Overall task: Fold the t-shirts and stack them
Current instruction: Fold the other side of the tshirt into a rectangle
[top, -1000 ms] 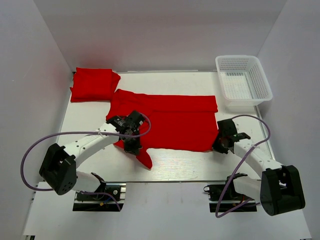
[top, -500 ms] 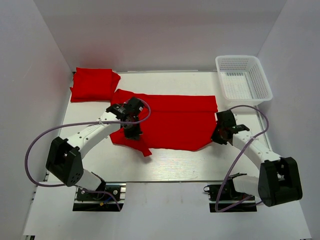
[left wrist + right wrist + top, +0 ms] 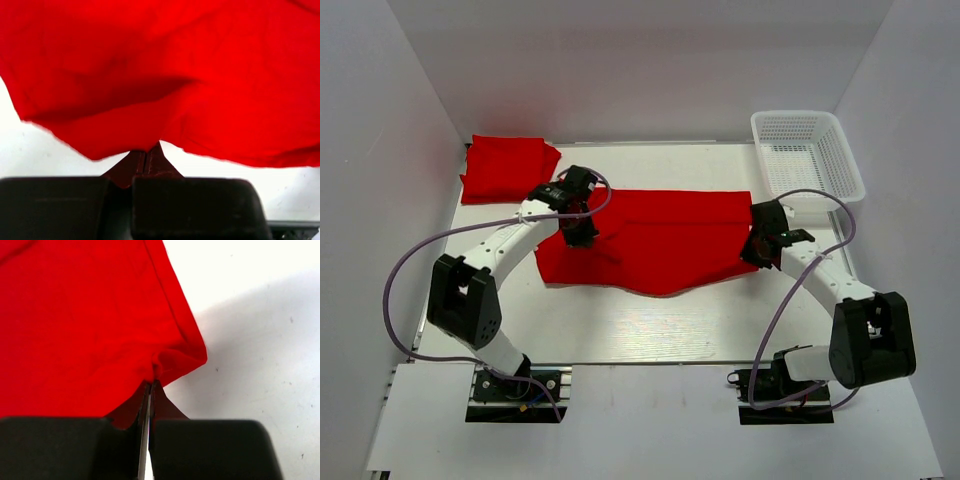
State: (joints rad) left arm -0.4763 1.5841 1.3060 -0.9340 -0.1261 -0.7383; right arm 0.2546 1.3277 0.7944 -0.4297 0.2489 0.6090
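Observation:
A red t-shirt (image 3: 660, 245) lies spread across the middle of the white table. My left gripper (image 3: 578, 232) is shut on its left part and holds the cloth raised; in the left wrist view the cloth (image 3: 165, 85) hangs from the closed jaws. My right gripper (image 3: 757, 250) is shut on the shirt's right corner; the right wrist view shows that corner (image 3: 177, 360) bunched at the closed tips. A second red t-shirt (image 3: 508, 168) lies folded at the back left corner.
A white plastic mesh basket (image 3: 807, 165) stands at the back right. The white table (image 3: 650, 320) shows bare surface along the near side. Grey walls close in the left, right and back. Purple cables loop from both arms.
Both grippers have moved away from me toward the back, carrying the shirt's near edge with them. The near flap has been lifted and drawn over the shirt, which now looks shorter front to back.

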